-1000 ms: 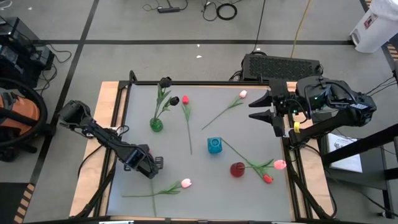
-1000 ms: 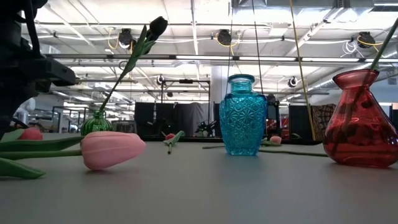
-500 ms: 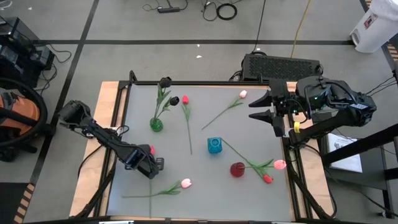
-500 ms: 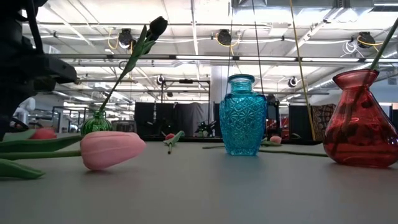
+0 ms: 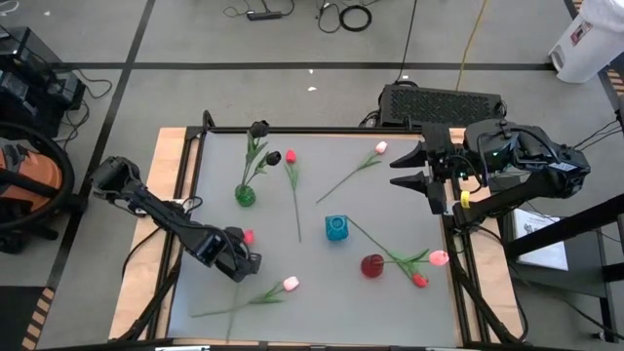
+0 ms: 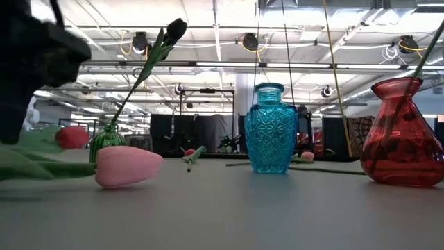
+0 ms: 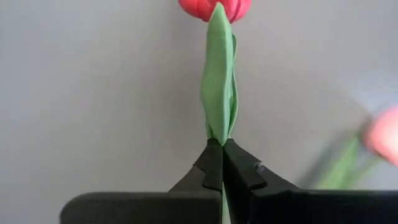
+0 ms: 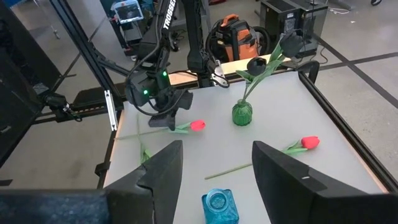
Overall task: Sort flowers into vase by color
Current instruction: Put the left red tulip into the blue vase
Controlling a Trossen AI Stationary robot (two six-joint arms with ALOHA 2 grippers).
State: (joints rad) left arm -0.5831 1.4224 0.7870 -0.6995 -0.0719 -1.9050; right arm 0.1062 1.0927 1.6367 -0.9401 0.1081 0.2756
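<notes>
My left gripper, near the table's left front, is shut on a red tulip whose head points toward the far edge. A pink tulip lies flat on the table just beside it. The green vase holds two black tulips. The blue vase stands mid-table and the red vase to its right front. My right gripper hangs open, high over the far right edge. My left gripper pinches the red tulip's stem where its green leaf begins, a short way below the head, between the two fingertips. The fingers come from above, pointing down, across the stem. The head is off the table; the stem's other end reaches toward the near edge.
A red tulip and a pink tulip lie on the far half. A pink head and a red head show right of the red vase. A raised black frame edges the table.
My left gripper has shut on the red tulip's stem, rolled its wrist and risen a little toward the table's right. The red head has lifted off the table. The pink tulip beside it has been nudged, its stem end swinging toward the near edge.
</notes>
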